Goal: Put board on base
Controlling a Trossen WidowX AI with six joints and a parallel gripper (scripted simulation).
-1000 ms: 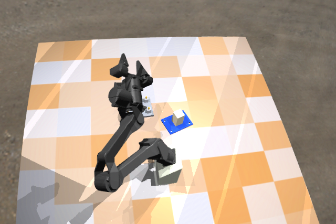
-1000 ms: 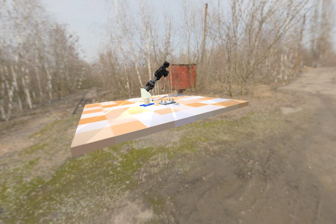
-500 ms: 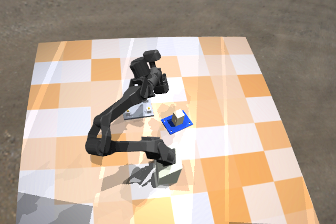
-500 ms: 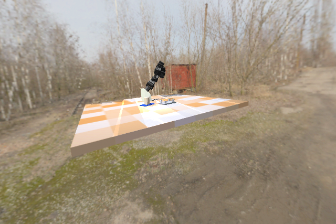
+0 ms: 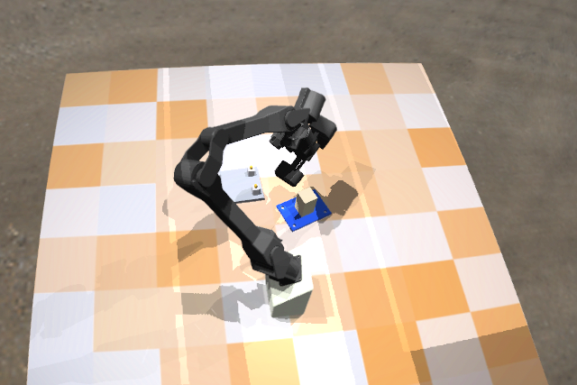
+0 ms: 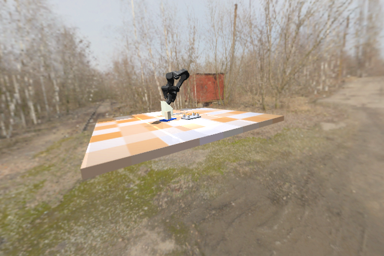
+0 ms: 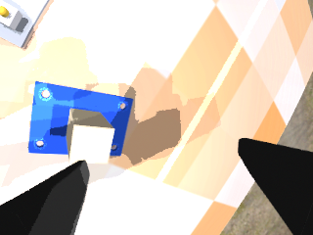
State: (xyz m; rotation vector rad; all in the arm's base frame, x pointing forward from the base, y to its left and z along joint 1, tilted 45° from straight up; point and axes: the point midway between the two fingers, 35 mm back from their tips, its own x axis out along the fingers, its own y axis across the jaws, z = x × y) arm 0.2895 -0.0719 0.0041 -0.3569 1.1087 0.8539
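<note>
In the top view, the blue board (image 5: 305, 222) (image 6: 170, 119) (image 7: 56, 117) lies flat on the checkered surface (image 5: 381, 245) (image 6: 139, 138) (image 7: 205, 54), with its square handle (image 5: 306, 202) (image 6: 167, 115) (image 7: 93, 143) standing upwards. The grey base (image 5: 236, 183) (image 6: 191, 117) (image 7: 30, 12) is to the left of the board, with a gap between them. Two of its posts show, each with a gold pin (image 5: 251, 168) (image 7: 4, 11) on top; the arm (image 5: 230, 215) (image 6: 183, 81) covers another part of this base. The pale block (image 5: 291, 298) (image 6: 165, 109) under the arm's foot is lower in the picture than the board. The fingers (image 5: 289, 173) are above the board, apart from it.

In the exterior view, the board is also flat on the surface, and the base is to the right of it. The pale block is behind the board. The arm bends down above the board's area; its fingers are too small here to judge exactly.

In the wrist view, the fingers are wide open and released, and nothing is held between them. The board is beyond the finger on the left side, and all four corner holes are visible. One corner of the base is to the upper left of the board.
</note>
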